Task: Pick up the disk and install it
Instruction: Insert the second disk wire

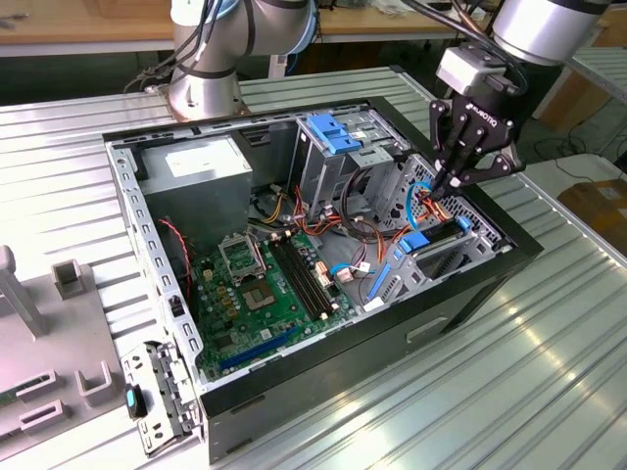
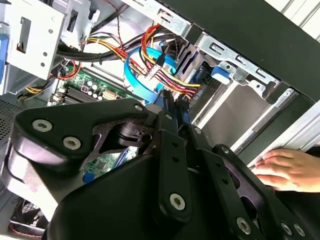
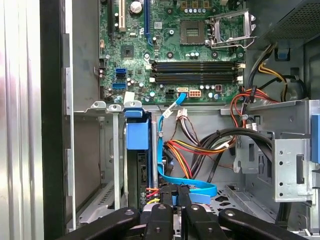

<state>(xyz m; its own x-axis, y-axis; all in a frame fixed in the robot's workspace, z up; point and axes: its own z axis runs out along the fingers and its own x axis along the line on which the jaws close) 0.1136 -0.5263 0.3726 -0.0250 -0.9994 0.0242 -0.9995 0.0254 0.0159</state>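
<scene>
Ribbed metal benching point(image 1: 549, 392) carries an open computer case point(image 1: 460, 294) lying on its side, so the drive cage faces up for insertion from above. Black gripper point(image 1: 453, 181) reaches into that cage among coloured cables point(image 3: 195, 150), jaws drawn together; whether they pinch anything cannot be told. Directly below the jaws stands the disk point(image 3: 137, 135), blue-railed, already in its bay. Writing is ignored by rule.
</scene>
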